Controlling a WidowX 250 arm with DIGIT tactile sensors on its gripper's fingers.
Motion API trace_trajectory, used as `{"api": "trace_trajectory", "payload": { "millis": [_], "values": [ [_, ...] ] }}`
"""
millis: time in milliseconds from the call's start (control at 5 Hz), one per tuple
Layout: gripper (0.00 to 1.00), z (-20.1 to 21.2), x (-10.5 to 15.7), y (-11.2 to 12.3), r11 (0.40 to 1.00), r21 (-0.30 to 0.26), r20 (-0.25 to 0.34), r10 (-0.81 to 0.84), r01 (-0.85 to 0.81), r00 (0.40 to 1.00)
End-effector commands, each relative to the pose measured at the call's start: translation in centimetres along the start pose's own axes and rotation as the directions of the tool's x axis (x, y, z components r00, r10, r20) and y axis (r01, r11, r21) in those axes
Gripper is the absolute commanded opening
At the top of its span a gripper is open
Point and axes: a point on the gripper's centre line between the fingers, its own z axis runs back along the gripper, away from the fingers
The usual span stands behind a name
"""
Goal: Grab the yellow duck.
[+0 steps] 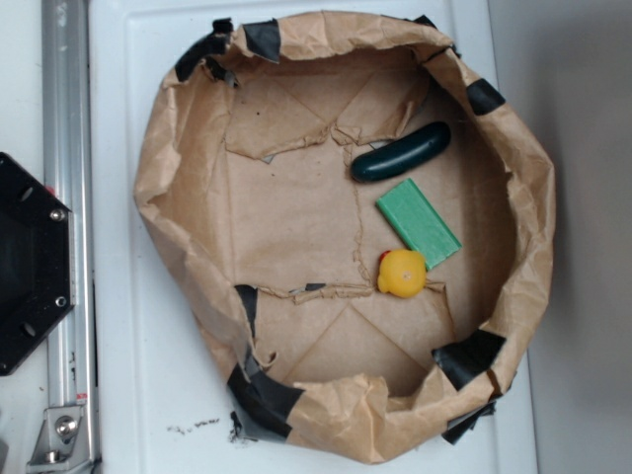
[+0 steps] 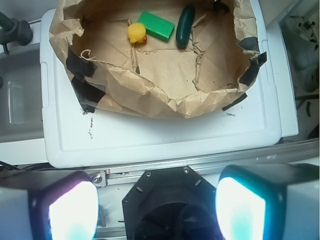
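A white moulded plastic lid (image 1: 128, 375) forms the work surface; its face is smooth with a raised border and a few dark specks near the front. An aluminium rail (image 1: 67, 197) runs along one side, next to a black hexagonal base plate (image 1: 30, 262). On the white surface sits a shallow basin of crumpled brown paper (image 1: 178, 197), its rim irregular and patched with strips of black tape (image 1: 469, 357); the paper floor is creased and torn along several seams. Three items lie inside, toward one side. The yellow duck (image 1: 402, 273) is small, rounded and glossy, with a red-orange patch at the beak, and touches the corner of the green block (image 1: 418, 223), a flat rectangular slab. The dark green cucumber-shaped piece (image 1: 401, 152) lies just beyond the block, smooth and elongated. In the wrist view the claw (image 2: 157, 210) is held well apart from the basin, its two fingers (image 2: 240, 207) spread wide and holding nothing.
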Motion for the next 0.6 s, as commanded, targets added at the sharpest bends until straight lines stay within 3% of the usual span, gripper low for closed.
{"api": "trace_trajectory", "payload": {
  "millis": [0,400],
  "values": [
    [1.0,0.0,0.0,0.0,1.0,0.0,0.0,0.0,0.0,1.0],
    [1.0,-2.8,7.8,-0.7,0.998,-0.029,0.05,0.051,-0.049,0.997]
  ]
}}
